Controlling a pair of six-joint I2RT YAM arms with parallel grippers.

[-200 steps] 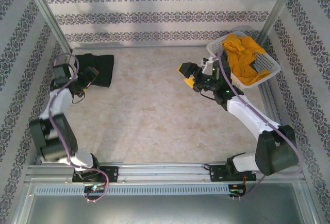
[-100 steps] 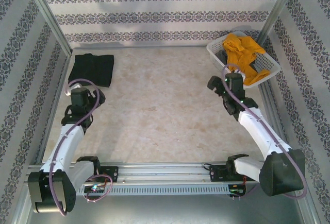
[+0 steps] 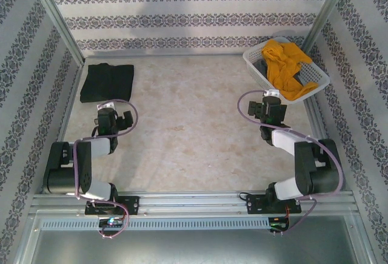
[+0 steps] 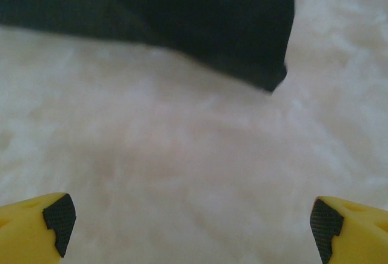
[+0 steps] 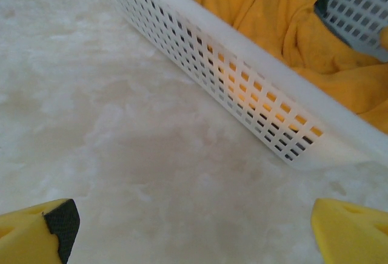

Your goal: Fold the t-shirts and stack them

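Observation:
The black t-shirt (image 3: 108, 82) lies folded flat at the table's far left, and its near corner (image 4: 230, 27) fills the top of the left wrist view. The mustard-yellow t-shirt (image 3: 285, 67) sits crumpled in the white lattice basket (image 3: 253, 54) at the far right, with its cloth (image 5: 285, 21) showing over the basket wall. My left gripper (image 3: 114, 117) is pulled back near its base, open, with bare table between its fingers (image 4: 57, 218). My right gripper (image 3: 271, 107) is folded back too, open and empty, just short of the basket.
The basket's perforated wall (image 5: 242, 88) runs diagonally close in front of the right gripper. Aluminium frame posts (image 3: 54, 18) and patterned walls close the table on three sides. A metal rail (image 3: 194, 202) runs along the near edge.
Both arms have drawn back toward their bases and folded up. The left gripper left the black shirt's edge; the right moved closer to the basket. Both shirts stayed put.

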